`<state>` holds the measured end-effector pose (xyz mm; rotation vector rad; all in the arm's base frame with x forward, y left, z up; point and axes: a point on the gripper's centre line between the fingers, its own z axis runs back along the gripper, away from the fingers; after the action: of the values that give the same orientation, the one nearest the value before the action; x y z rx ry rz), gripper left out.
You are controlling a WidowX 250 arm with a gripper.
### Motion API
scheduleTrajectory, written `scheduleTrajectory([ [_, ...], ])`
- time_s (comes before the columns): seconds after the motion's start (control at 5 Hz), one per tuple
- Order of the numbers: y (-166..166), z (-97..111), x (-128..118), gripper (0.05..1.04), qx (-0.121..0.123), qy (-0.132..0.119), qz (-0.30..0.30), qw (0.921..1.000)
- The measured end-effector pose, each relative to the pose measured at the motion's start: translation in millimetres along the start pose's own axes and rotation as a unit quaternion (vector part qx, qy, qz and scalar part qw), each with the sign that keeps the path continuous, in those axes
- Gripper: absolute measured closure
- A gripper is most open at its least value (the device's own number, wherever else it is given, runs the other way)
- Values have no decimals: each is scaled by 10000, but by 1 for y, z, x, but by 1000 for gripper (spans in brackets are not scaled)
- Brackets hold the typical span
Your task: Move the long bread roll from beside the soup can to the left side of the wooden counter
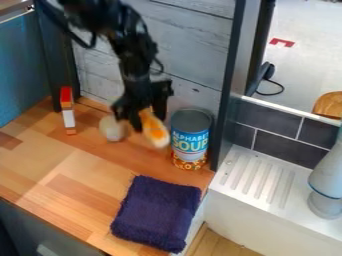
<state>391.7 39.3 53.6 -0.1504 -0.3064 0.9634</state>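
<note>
Over the back of the wooden counter hangs the black gripper (148, 111), its fingers closed around the upper end of an orange-and-white elongated object (155, 131). This object tilts down to the right, its lower end close to the left side of a blue-labelled soup can (190, 139), which stands upright. Just left of the gripper is a pale, rounded object (112, 128). A small red, white and orange box (68, 111) stands farther left. In front of the can lies a folded dark purple cloth (158, 212).
Grey wooden boards (190, 52) form the wall behind the counter (57, 170). A dark post rises just right of the can. At the right, a white ribbed sink drainer (260, 177) holds a grey-white rounded object (327, 185) near the view's edge.
</note>
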Motion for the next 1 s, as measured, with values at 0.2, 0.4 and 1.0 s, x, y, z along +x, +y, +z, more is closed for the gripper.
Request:
scheduleTrajectory([
  [0.2,10,43,3,419,-315,298,-16,9991],
  [0.4,30,72,1,419,-467,666,-346,9961],
  [1.0,151,86,41,419,196,340,-1707,9845],
])
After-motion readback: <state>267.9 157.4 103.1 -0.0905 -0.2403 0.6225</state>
